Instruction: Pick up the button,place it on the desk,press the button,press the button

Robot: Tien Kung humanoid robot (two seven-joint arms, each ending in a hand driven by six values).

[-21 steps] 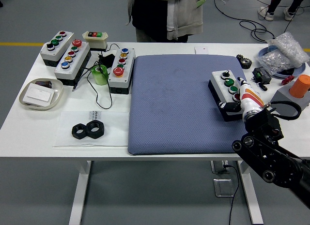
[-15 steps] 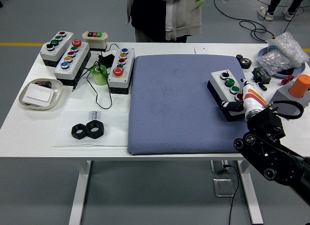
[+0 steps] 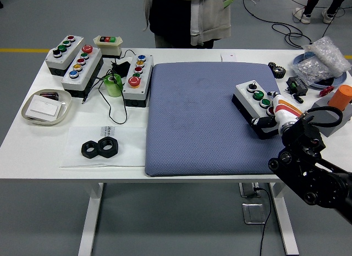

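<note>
A grey button box point(image 3: 253, 101) with a black knob, two green buttons and a red button lies on the right side of the blue mat point(image 3: 192, 121). My right hand point(image 3: 273, 116) comes in from the lower right and its fingers are closed around the box's near right end. The box sits skewed, its far end pointing up and left. The red button is partly hidden by the hand. The left arm is out of view.
Three more button boxes point(image 3: 81, 67) and a small switch box point(image 3: 108, 43) stand at the far left, with a green tape roll point(image 3: 114, 85), a tray point(image 3: 46, 107) and black nuts point(image 3: 100, 148). An orange cylinder point(image 3: 342, 96) and a plastic bag point(image 3: 321, 60) are far right. A person point(image 3: 190, 16) stands behind the table.
My right hand has turned slightly with the button box, which now sits a little further onto the mat and more skewed.
</note>
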